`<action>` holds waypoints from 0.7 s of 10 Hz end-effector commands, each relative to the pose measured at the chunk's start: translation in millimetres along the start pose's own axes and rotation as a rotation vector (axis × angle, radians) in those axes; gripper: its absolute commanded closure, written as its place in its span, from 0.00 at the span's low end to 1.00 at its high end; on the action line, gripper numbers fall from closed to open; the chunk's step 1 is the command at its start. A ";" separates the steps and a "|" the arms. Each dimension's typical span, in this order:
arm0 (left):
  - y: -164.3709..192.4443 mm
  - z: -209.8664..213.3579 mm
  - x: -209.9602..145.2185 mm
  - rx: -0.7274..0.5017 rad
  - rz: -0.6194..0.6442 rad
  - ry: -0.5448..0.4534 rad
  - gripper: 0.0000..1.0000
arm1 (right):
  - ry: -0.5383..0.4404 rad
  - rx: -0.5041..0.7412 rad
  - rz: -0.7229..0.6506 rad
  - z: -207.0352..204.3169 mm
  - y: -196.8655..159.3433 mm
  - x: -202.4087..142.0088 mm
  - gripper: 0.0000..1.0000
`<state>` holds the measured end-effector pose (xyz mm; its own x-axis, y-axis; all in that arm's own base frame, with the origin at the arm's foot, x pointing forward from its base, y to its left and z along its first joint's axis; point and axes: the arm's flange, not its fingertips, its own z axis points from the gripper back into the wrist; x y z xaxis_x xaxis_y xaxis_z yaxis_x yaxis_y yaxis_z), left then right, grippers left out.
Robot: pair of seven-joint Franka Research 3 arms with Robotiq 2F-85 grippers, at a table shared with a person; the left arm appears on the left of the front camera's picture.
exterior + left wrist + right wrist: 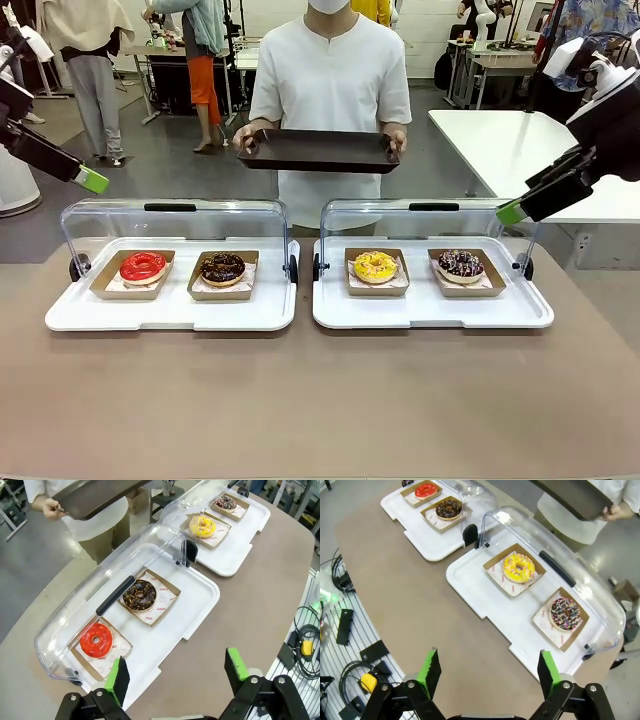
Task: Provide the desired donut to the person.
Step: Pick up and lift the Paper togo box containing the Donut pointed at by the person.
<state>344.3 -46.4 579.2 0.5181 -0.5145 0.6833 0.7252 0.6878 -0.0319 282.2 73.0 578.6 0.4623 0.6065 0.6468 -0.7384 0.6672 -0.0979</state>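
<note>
Four donuts lie in brown paper trays: a red one (143,267), a chocolate one (222,268), a yellow one (375,266) and a dark sprinkled one (460,265). The person (330,70) stands at the far side holding a dark tray (318,150) with both hands and points at none of them. My left gripper (90,180) hangs open high at the far left; in its wrist view it (177,670) is above the red donut (96,640). My right gripper (513,211) hovers open at the right, above the table near the dark sprinkled donut.
The donuts rest on two white serving trays (170,315) (430,312), each with a clear domed lid (175,225) (425,225) tipped open toward the person. The brown tabletop (320,400) spreads in front of them. A white table (510,140) stands at the back right.
</note>
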 end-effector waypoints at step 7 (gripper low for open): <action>97.7 27.8 -2.0 -0.727 -0.024 -0.249 0.00 | -0.373 0.773 0.028 34.5 -141.1 -17.4 0.00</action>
<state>378.1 28.6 601.5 0.4379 -0.2973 0.8485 0.8990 0.1585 -0.4084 333.9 -46.5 605.3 0.2869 0.3002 0.9097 -0.9563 0.1452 0.2536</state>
